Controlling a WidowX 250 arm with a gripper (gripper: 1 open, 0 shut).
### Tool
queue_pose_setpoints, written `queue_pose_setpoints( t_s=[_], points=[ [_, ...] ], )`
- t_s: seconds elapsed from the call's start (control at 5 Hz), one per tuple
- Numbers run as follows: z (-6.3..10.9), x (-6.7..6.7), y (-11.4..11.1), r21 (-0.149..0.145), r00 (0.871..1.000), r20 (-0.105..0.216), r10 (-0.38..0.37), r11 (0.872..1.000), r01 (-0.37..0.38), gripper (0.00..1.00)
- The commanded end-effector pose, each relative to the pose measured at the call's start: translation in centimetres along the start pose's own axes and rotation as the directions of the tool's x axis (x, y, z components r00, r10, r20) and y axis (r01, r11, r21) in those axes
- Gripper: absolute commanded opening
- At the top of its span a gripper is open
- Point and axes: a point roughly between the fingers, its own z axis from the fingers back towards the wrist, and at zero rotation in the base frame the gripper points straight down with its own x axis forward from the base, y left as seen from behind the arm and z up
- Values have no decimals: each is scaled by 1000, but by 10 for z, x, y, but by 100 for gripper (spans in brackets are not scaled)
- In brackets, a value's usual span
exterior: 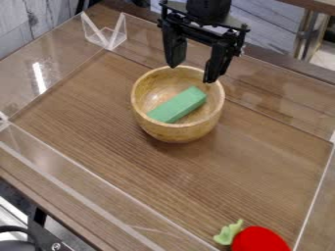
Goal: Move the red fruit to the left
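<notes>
End effector (197, 61) poised above the far rim of the wooden bowl (147, 119) holding a green block (177, 105), its jaws spread and empty — the red fruit (257, 238) lies ungrasped at the tabletop's (92, 167) near right corner.

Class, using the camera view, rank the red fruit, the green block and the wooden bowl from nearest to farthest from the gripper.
From the gripper:
1. Wooden bowl, its far rim just below the fingers.
2. Green block, lying inside the bowl.
3. Red fruit, bottom right corner.
</notes>
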Motion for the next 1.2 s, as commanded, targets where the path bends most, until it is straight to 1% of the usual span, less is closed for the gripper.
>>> queue_pose_setpoints(
  t_s=[0.0,0.2,0.4,0.6,0.8,1.0],
  points=[
    [-5,-15,-3,-4,998,-33,-60,998,60,100],
    [-8,-45,-32,-11,979,-42,-199,980,199,100],
    [-21,-66,-61,-23,963,-35,-269,963,268,100],
    [-39,-80,-91,-32,948,-23,-317,948,316,100],
    [-59,-91,-114,-29,939,2,-345,938,345,100],
    [-80,-99,-127,-30,933,26,-358,933,359,100]
  ],
)
